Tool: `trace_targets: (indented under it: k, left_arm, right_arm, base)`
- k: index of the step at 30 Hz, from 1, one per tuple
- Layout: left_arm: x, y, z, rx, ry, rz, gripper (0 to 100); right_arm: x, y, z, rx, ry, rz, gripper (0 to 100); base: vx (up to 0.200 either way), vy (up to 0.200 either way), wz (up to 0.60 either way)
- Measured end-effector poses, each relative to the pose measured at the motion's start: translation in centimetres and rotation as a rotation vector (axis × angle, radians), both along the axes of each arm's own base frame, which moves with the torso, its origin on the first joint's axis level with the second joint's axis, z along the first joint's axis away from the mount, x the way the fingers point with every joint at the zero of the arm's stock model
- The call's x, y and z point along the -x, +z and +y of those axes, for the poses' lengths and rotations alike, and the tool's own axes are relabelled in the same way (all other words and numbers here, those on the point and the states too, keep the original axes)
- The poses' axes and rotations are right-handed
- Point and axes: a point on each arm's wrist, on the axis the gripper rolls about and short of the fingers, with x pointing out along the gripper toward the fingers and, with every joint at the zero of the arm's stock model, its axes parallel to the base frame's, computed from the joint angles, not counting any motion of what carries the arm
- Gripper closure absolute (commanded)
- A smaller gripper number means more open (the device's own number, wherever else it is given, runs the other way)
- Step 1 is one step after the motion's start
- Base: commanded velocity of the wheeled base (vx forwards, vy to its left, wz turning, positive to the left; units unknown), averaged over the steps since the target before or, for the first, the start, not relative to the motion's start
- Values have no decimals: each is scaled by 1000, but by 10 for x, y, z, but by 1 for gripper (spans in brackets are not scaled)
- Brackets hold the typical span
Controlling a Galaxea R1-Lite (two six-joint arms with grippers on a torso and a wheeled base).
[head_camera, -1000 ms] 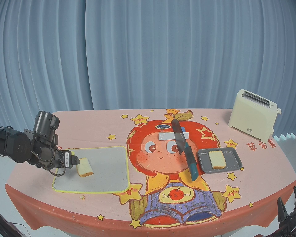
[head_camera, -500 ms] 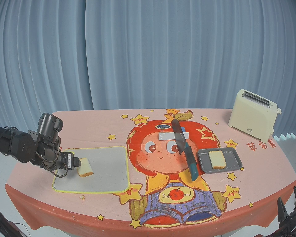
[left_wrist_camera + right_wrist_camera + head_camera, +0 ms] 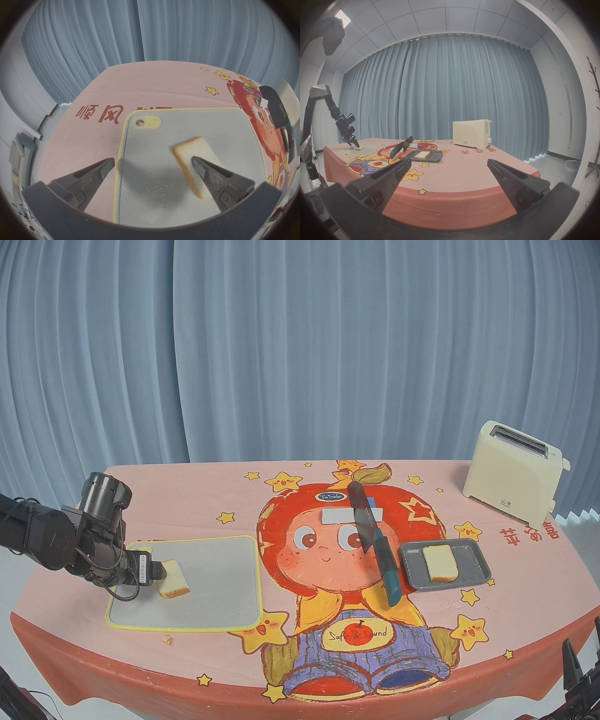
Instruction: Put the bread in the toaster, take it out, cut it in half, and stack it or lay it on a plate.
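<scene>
A bread half (image 3: 172, 578) lies on the grey cutting board (image 3: 212, 590) at the table's left. My left gripper (image 3: 157, 570) sits low at the bread's left side. In the left wrist view this gripper (image 3: 152, 162) is open wide: one finger (image 3: 215, 179) is over the bread half (image 3: 193, 153), the other over the pink cloth beside the board (image 3: 156, 181). Another bread half (image 3: 440, 562) rests on the grey tray (image 3: 473, 566). The cream toaster (image 3: 514, 472) stands at the far right. My right gripper (image 3: 449, 162) is held open in front of the table's front right edge.
A teal-handled knife (image 3: 375, 540) rests on a small white holder between board and tray, blade pointing away. A small crumb (image 3: 167, 639) sits in front of the board. The middle of the table holds only the knife and its holder. Blue curtains hang behind.
My left arm has shifted slightly right and down, bringing its gripper closer against the bread half on the board. Bread, knife, tray and right arm have not moved.
</scene>
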Motion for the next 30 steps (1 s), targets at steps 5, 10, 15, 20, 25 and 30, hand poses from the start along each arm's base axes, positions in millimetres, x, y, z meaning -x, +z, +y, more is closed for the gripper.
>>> trace_targets:
  k: [5,10,15,20,25,30]
  left_arm:
    - [-1,-3,0,0,2,9,100]
    - [-2,-5,1,-3,4,14,100]
    - [-2,-5,1,-6,5,17,100]
    - [-1,-4,1,-5,4,16,100]
    - [-1,-4,1,-5,3,16,100]
    - [0,-2,1,-5,3,12,100]
  right_arm:
    - [0,0,0,0,0,0,0]
    - [0,0,0,0,1,0,0]
    - [0,0,0,0,0,0,0]
    - [0,0,0,0,0,0,0]
    - [0,0,0,0,1,0,0]
    - [0,0,0,0,0,0,0]
  base:
    - [0,0,0]
    - [0,0,0]
    - [0,0,0]
    - [0,0,0]
    - [0,0,0]
    - [0,0,0]
